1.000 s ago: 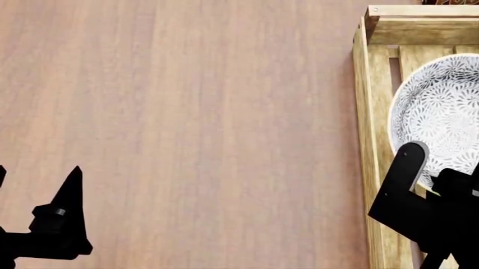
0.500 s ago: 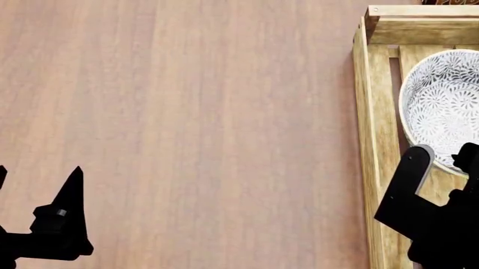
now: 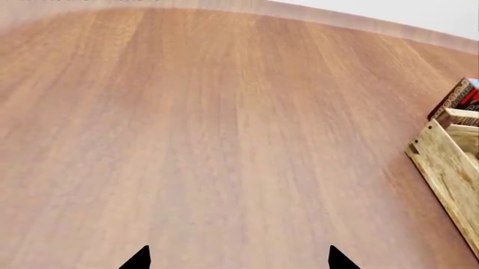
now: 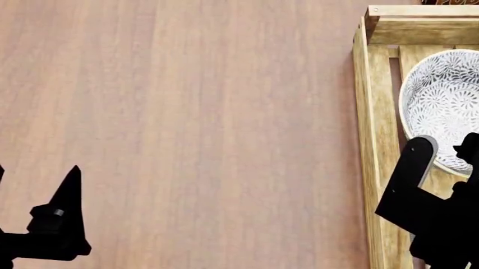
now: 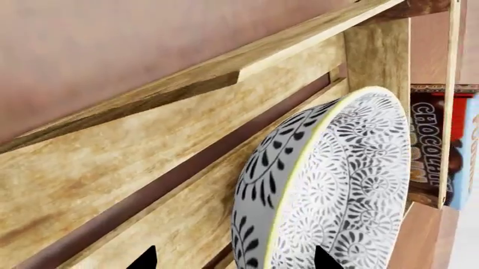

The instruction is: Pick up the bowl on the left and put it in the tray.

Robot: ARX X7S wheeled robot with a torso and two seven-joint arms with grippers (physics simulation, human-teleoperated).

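Everything is evenly and brightly lit, with no glare and scarcely any shadow cast on the table (image 4: 187,134). All views are rendered sharp; slight curving is seen in the left wrist view.

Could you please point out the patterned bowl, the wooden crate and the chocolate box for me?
patterned bowl (image 4: 443,106): head view, on its inner floor.
wooden crate (image 4: 369,140): head view, on its long left side wall.
chocolate box (image 5: 428,140): right wrist view, on the brown face with lettering, behind the crate's slat.

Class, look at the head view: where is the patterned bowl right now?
The bowl sits inside the wooden tray at the head view's right edge, on the slats beside the tray's left wall, just beyond the right gripper.
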